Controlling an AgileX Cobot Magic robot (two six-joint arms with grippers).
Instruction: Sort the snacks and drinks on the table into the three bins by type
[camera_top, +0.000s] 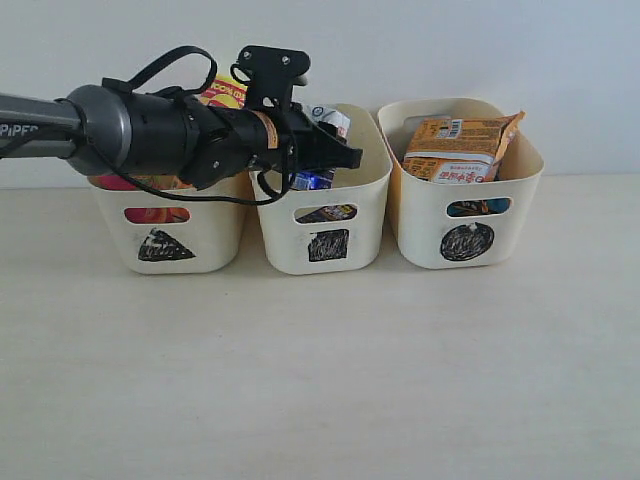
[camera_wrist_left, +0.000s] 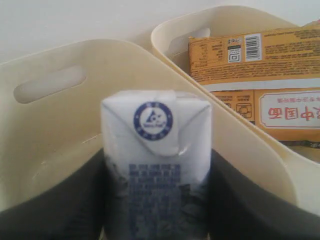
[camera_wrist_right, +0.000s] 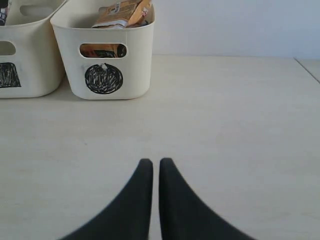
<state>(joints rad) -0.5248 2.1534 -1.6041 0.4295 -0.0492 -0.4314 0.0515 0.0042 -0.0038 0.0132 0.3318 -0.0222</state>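
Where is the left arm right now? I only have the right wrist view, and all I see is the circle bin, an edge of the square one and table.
Observer: The left gripper is at the mouth of the square bin, the middle of the three.
Operator: Holding something?
Observer: Yes, the white and blue carton is clamped between its fingers, not yet released.
Operator: And the third bin, which I can't see?
Observer: The triangle bin stands leftmost in the exterior view, with the yellow-orange chip tube poking above its rim.
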